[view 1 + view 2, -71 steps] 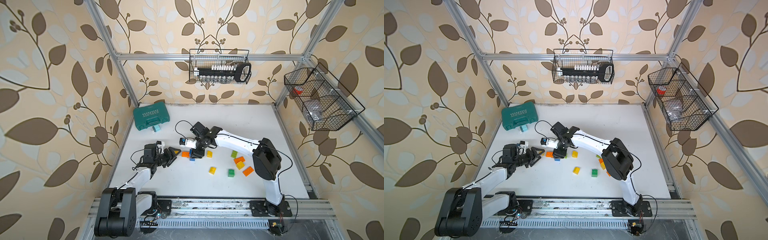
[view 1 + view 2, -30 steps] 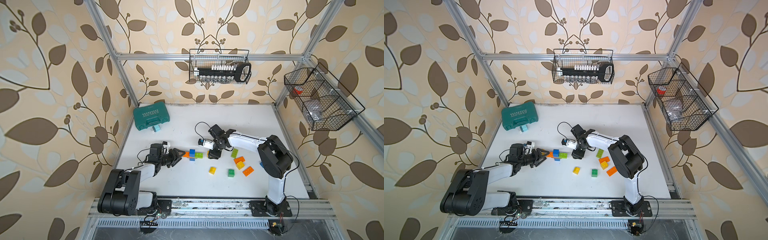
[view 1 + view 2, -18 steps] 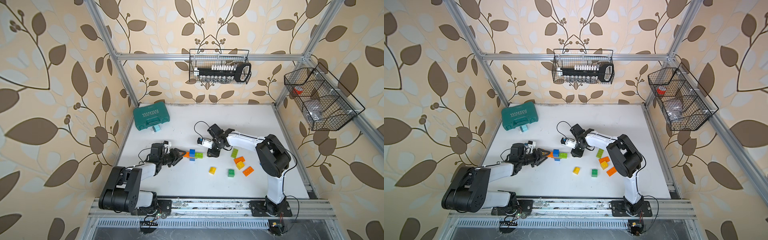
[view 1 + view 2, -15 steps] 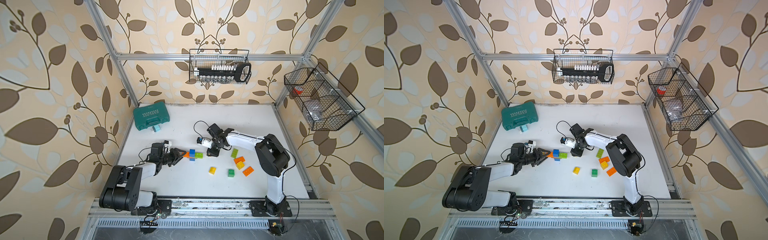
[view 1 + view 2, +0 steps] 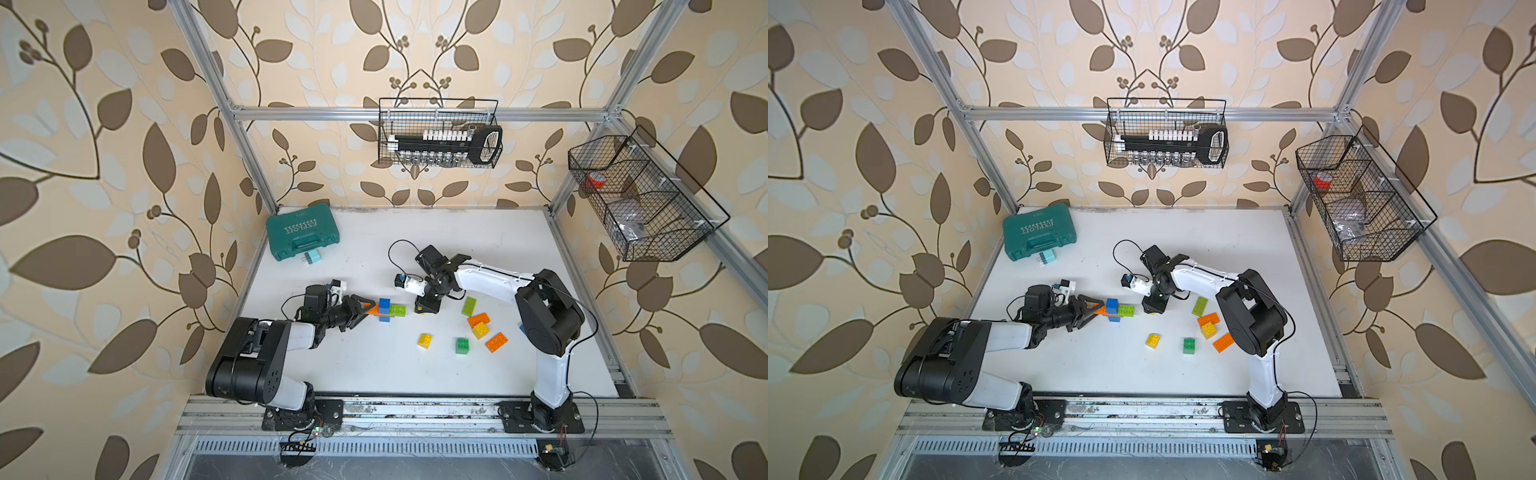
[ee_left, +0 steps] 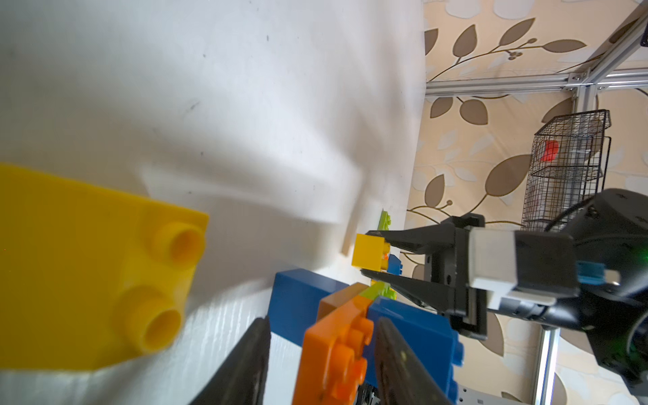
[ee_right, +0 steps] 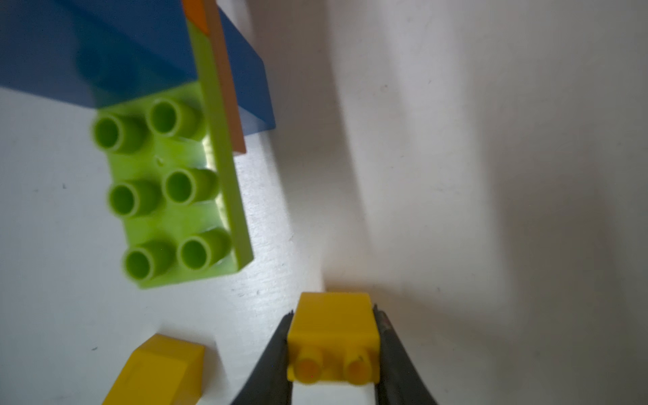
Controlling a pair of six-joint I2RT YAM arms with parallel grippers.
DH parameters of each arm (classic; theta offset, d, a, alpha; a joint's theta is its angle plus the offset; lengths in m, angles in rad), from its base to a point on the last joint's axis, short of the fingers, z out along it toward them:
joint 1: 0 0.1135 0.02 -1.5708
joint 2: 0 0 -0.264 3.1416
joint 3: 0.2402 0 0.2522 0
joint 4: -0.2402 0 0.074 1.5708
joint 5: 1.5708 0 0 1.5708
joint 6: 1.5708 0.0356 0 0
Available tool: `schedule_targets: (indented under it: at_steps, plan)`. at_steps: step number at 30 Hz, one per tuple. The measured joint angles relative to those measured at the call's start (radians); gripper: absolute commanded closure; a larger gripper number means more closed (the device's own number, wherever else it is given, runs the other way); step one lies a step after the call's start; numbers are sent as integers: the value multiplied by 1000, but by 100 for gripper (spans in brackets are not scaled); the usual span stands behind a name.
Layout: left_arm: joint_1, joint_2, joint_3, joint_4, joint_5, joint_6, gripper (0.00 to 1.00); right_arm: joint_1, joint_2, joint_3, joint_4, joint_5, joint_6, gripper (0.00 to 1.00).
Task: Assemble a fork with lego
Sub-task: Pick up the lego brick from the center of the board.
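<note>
Yellow brick (image 7: 333,333) pinched in right gripper (image 7: 333,312): press squarely onto green plate (image 7: 168,196) while left gripper (image 6: 321,324) pinches the orange brick (image 6: 333,354).

1. The left arm (image 5: 291,334) and right arm (image 5: 486,279) have glossy white link shells set between bulky black joint housings.
2. The left gripper (image 5: 369,308) and right gripper (image 5: 424,308) carry black fingers (image 6: 413,236) tapering to thin points.
3. Just behind the fingers sits a pale grey camera block (image 6: 491,266) (a teal plug at its rear).
4. A thin black cable (image 5: 390,255) loops behind the right gripper.
5. Farthest from each gripper is a flat black base plate (image 5: 540,415).
</note>
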State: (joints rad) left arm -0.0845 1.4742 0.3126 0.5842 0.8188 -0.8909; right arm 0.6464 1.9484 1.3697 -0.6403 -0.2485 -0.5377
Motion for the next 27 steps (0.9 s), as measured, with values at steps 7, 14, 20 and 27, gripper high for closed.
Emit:
schedule_targets:
  at_steps: [7,14,20,27]
  plan:
    - [-15,8,-4,53,14,-11,49,2,-63,35,-49,-16,-43,72]
    - [-28,9,-15,77,18,-5,49,19,-90,104,-89,-70,-65,73]
    - [-28,9,-22,87,19,1,48,30,-90,109,-135,-126,-94,72]
    - [-28,26,-66,140,24,2,49,42,-84,146,-189,-157,-126,72]
